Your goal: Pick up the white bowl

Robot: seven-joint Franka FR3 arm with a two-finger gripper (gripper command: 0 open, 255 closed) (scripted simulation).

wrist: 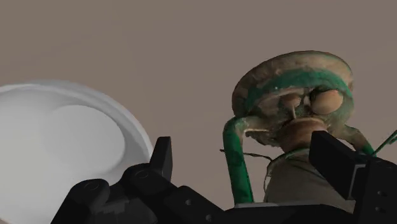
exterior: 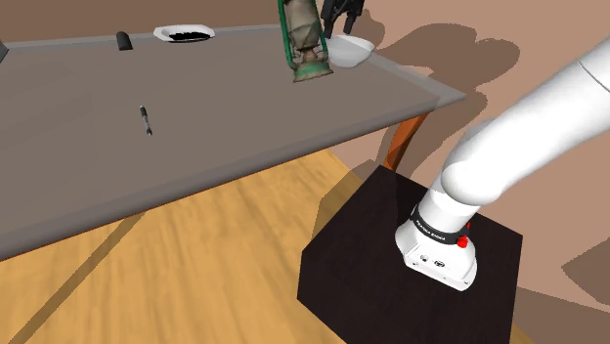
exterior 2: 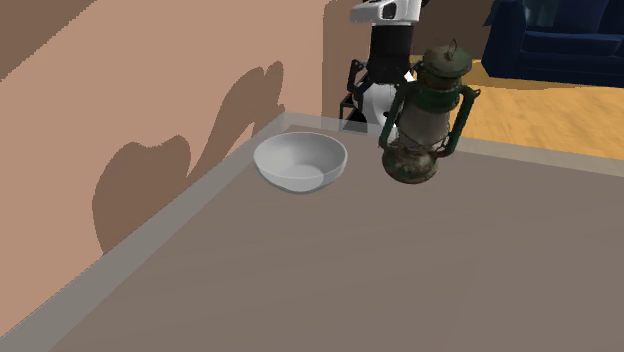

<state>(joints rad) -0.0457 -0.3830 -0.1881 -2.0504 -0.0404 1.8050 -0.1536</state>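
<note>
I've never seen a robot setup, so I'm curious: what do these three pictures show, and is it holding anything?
This is a white robot arm on a dark box, ending in a black two-fingered gripper. One picture looks over its shoulder, one faces it across the grey table, one looks along the fingers. On the table stands a white bowl, with a green, rusty-looking lantern in the air beside it; farther off lie a thin pen-like stick and a white dish. The fingers hold the lantern up beside the bowl.
</note>
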